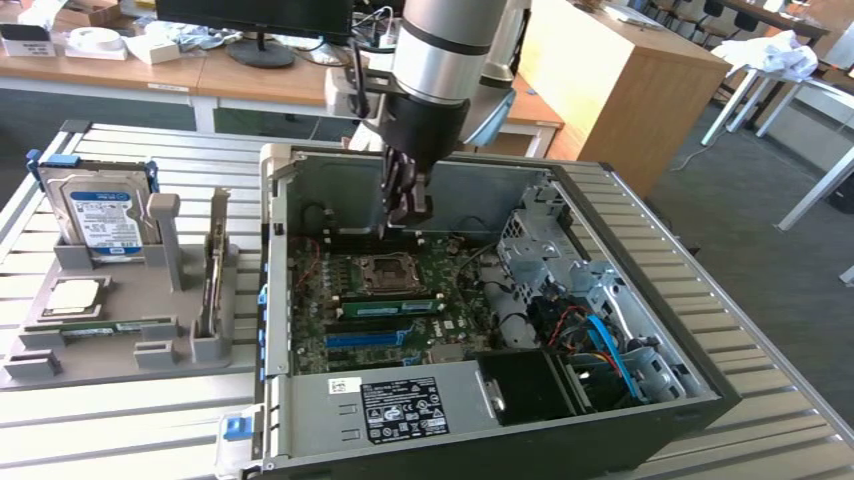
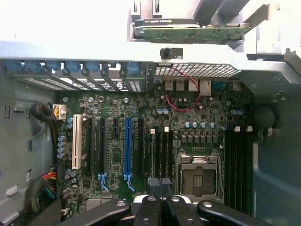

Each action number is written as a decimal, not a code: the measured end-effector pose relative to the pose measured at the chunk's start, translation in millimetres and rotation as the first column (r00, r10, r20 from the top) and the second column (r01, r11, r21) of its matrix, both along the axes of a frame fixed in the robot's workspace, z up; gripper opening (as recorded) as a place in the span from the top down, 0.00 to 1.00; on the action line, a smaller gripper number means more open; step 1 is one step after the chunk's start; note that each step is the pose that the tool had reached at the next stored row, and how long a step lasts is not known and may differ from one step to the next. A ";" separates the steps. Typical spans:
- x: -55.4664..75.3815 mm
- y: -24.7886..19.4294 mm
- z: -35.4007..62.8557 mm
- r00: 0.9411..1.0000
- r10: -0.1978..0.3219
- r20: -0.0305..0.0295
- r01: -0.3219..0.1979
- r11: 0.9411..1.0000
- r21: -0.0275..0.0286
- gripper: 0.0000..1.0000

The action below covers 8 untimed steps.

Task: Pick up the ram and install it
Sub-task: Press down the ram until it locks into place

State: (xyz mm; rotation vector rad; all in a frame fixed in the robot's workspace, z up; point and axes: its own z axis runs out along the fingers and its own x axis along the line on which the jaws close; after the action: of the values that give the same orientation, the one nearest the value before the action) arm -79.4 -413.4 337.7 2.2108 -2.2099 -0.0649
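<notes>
On the grey rack (image 1: 114, 300), at nine o'clock from the open computer case (image 1: 641, 250) in the exterior view, another ram (image 1: 100, 327) lies flat in its cradle. It is a thin green stick, with a hard drive (image 1: 100, 215) standing at twelve o'clock from it. Nothing touches it.

The gripper (image 1: 407, 210) hangs well apart from that ram, inside the case and above the motherboard (image 1: 400, 300). It sits at about twelve o'clock from the bare processor socket (image 1: 387, 270). Its fingers (image 2: 149, 207) are pressed together with nothing between them, as the wrist view shows over the board.

One of the long black memory slots (image 2: 237, 165) beside the socket (image 2: 197, 176) holds a green ram stick; the others look unfilled. By my reading the task is at its end: the ram is already in its slot, so both the lift and the seating are done.
</notes>
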 end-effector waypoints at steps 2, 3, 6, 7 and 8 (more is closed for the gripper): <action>2.3 0.0 0.0 1.000 0.000 0.000 0.000 1.000 0.000 0.90; 3.8 0.0 0.0 1.000 0.000 0.000 0.000 1.000 0.000 0.90; 7.6 0.0 0.0 1.000 0.000 0.000 0.000 1.000 0.000 0.90; 8.8 0.0 0.0 1.000 0.000 0.000 0.000 1.000 0.000 0.90; 10.2 0.0 0.0 1.000 0.000 0.000 0.000 1.000 0.000 0.90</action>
State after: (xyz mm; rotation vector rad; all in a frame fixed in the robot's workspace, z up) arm -69.2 -413.4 337.7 2.2108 -2.2098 -0.0649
